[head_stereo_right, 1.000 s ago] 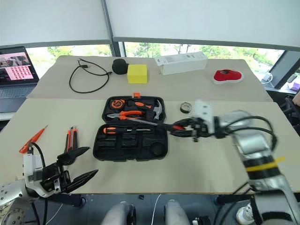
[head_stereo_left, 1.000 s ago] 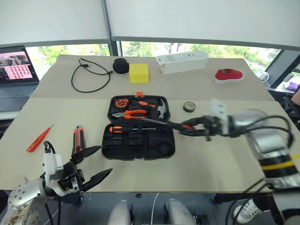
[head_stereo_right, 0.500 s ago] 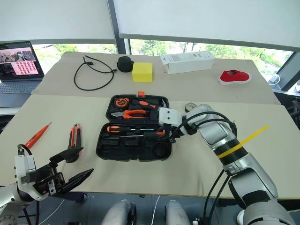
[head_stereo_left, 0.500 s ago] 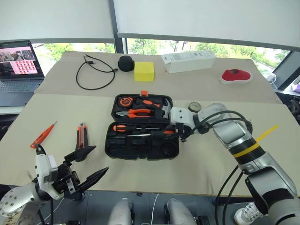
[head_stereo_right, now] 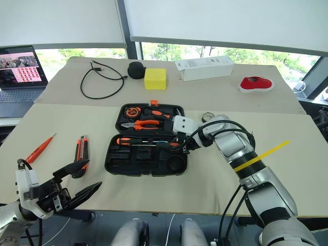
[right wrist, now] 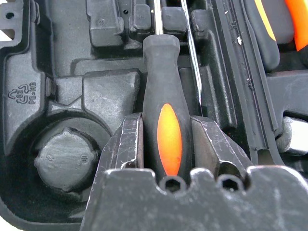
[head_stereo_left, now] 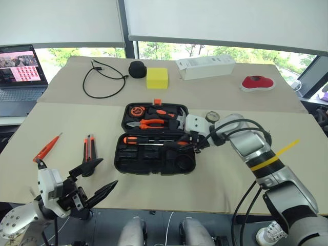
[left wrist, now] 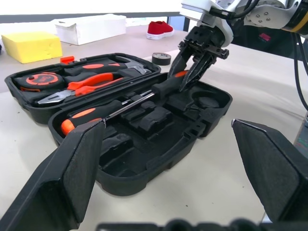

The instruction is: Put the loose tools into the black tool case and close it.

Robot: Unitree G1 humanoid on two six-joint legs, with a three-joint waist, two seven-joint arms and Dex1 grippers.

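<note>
Fingers (right wrist: 129, 144) of the right gripper (right wrist: 166, 144) are clamping the black-and-orange handle of a screwdriver (right wrist: 163, 115); the right wrist view is showing one pad pressing on each side of the handle, with the steel shaft running away over the moulded slots. The head views are not resolving that contact, only the right gripper (head_stereo_left: 197, 143) reaching down at the right end of the black tool case (head_stereo_left: 154, 163).

The case is lying open on the table (head_stereo_left: 215, 179), lid half away from the robot and tray half nearer. The screwdriver is lying along the far edge of the tray half. A second screwdriver (head_stereo_left: 141, 139), orange at its butt, is lying just beside it, handle pointing the opposite way; the left wrix view is showing both shafts side by side.

The left gripper (head_stereo_left: 97, 179) is hovering at the near left table edge with its fingers spread wide and nothing between them. Beyond it, the utility knife (head_stereo_left: 87, 149) and the tester screwdriver (head_stereo_left: 47, 148) are lying loose on the table, well apart from the case.

Pliers (head_stereo_left: 149, 123) and a hammer (head_stereo_left: 179, 118) are sitting in the lid half.
</note>
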